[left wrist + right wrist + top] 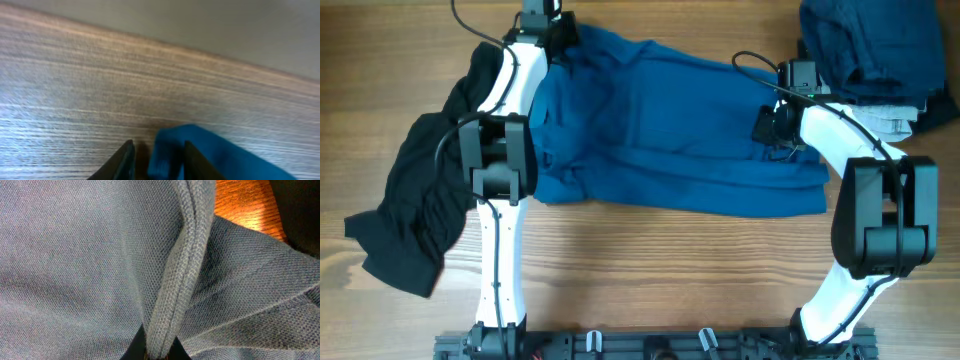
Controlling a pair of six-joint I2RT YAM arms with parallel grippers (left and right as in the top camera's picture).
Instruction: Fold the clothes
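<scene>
Fingers (194,161) of the left gripper (159,162) stand slightly parted around a corner of the royal-blue garment (670,130), with a gap showing on one side. The right gripper (158,349) is clamped tight on its stitched hem. The garment lies spread across the middle of the wood-grain table (670,270). A black garment (410,210) lies at 9 o'clock and a navy pile (860,40) at 1 o'clock. Past the table's edge, only grey blur shows.

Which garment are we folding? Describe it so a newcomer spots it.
Look at the middle of the wooden table. The royal-blue garment lies spread wide there. Its neighbours are darker: a black garment to the left, a navy pile at far right.
</scene>
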